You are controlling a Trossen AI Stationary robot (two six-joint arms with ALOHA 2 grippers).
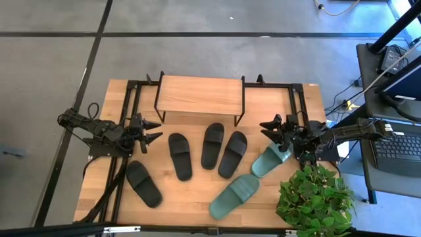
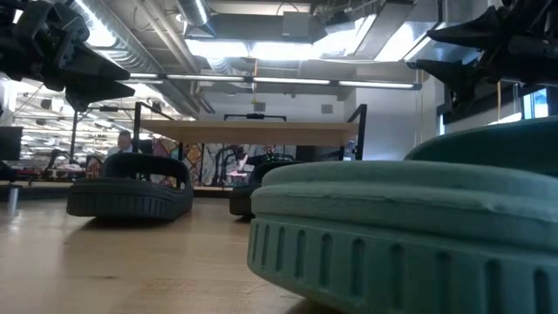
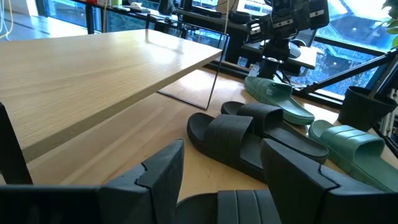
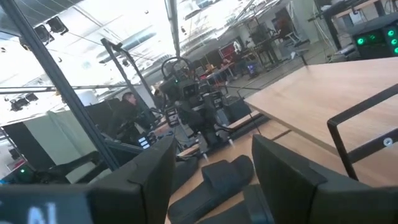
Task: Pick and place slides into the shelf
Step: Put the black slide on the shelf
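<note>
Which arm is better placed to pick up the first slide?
Right, probably. The right gripper hangs open right beside the nearer green slide. The left gripper, also open, hangs in the air near the black slides, touching none.

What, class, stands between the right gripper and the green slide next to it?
Nothing visible. The right gripper hangs open beside the near green slide, with only bare table around; the other slides lie further left.

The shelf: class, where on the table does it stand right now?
In the high view, the shelf stands at the table's far edge, centred between both arms, just beyond the three middle black slides.
</note>
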